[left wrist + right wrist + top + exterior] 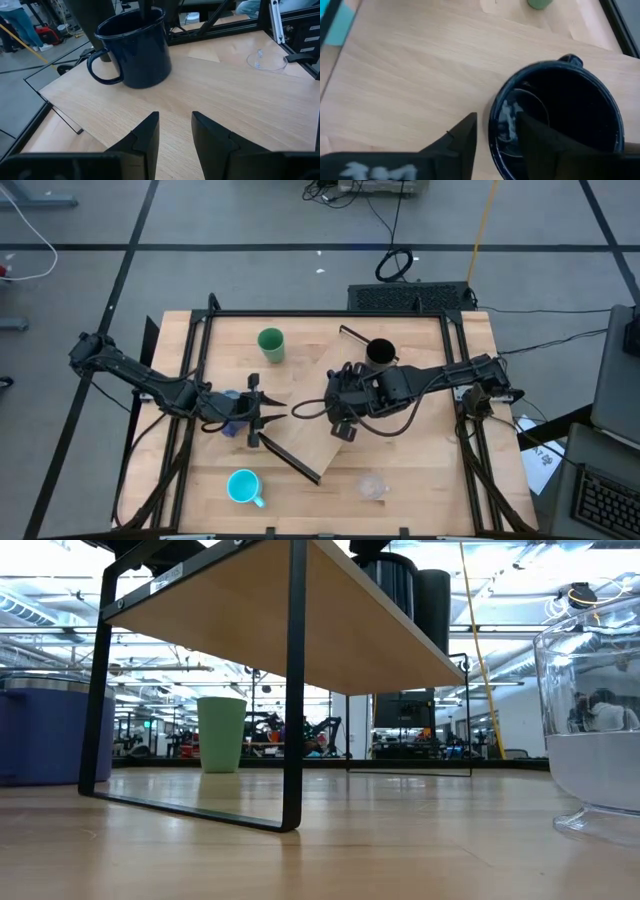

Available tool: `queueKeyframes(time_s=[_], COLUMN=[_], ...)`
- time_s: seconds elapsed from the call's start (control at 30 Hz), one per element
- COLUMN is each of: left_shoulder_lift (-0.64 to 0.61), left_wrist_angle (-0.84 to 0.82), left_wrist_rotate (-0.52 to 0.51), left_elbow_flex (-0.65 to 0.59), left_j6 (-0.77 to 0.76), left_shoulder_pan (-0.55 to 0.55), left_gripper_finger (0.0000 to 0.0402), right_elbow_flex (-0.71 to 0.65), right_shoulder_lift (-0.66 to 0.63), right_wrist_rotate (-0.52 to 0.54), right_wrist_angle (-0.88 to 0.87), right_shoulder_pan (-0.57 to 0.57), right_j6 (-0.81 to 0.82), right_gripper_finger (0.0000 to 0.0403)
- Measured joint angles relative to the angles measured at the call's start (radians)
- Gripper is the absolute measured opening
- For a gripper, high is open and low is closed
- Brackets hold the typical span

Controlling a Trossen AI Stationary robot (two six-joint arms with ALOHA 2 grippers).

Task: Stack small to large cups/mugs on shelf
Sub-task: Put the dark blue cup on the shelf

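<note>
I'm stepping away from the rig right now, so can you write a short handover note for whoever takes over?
Left claw: open, holding nothing, low over the near end of the shelf.
Right claw: open, astride the rim of the dark handled mug, which stands on the shelf.
Also on the shelf: the tall black cup, at the far end.
On the table: green tumbler, cyan mug, small clear cup, and blue-purple mug beside the left arm.
Done: two vessels are up.
Left: four more to place, then order them by size.
</note>
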Motion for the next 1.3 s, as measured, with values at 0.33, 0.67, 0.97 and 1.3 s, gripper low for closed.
queueKeyframes(time_s=[0.33, 0.67, 0.97, 1.3], left_shoulder_lift=[0.0, 0.0, 0.0, 0.048], left_wrist_angle=[0.052, 0.087, 0.056, 0.085], left_wrist_rotate=[-0.005, -0.013, -0.023, 0.009], left_elbow_flex=[-0.001, 0.04, 0.056, 0.072], left_j6=[0.007, 0.037, 0.048, 0.053], left_shoulder_pan=[0.006, 0.077, 0.179, 0.271], left_gripper_finger=[0.0118, 0.0118, 0.0118, 0.0118], right_elbow_flex=[-0.001, 0.0, -0.091, -0.338], right_shoulder_lift=[-0.033, -0.095, -0.097, -0.1], right_wrist_rotate=[0.08, 0.309, 0.398, 0.398], right_wrist_angle=[0.052, 0.024, -0.034, 0.09], right_shoulder_pan=[0.091, 0.252, 0.35, 0.394], right_j6=[0.055, 0.152, 0.27, 0.453], right_gripper_finger=[0.0152, 0.0152, 0.0152, 0.0152])
